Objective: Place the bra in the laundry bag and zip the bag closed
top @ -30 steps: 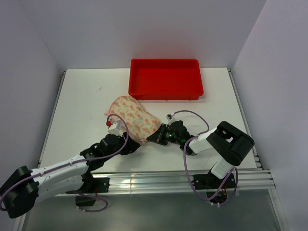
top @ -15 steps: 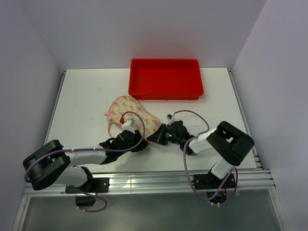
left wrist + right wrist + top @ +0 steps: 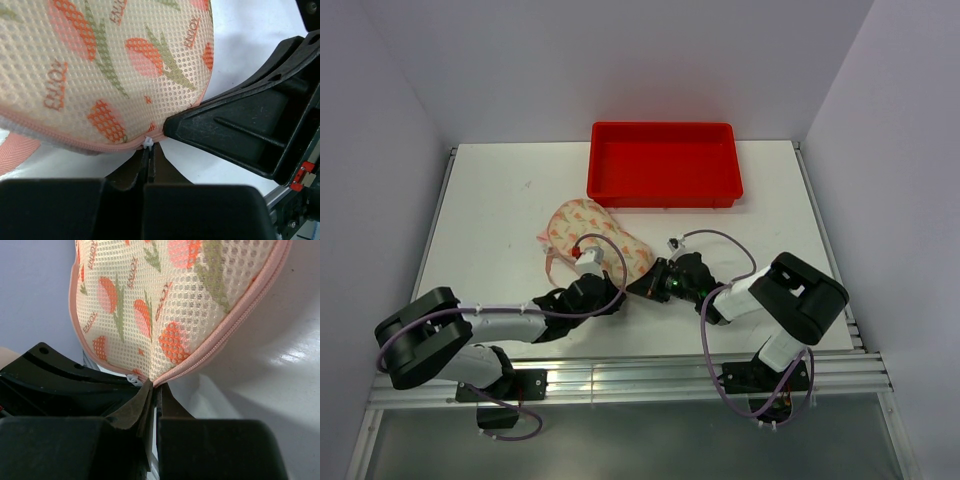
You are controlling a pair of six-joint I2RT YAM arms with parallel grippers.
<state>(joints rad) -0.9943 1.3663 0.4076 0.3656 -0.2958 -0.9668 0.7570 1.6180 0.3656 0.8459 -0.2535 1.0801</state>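
The laundry bag was seen lying on the table, just ahead of both grippers, its near end caught where the 2 sets of fingertips met. The left gripper was pressed together, and a small white zip tab at the bag's seam was pinched at the very tip of its fingers. The right gripper was likewise pressed together, the pink zip edging of the bag being nipped between its fingers. The 2 grippers were brought nose to nose, touching or nearly so, with the left gripper's black body just beside the right fingertips. The bag's mesh body rose beyond both pairs of fingers, and its pink loop handle was laid out to the left of the left gripper. A red tray was set just beyond the bag, apart from both grippers.
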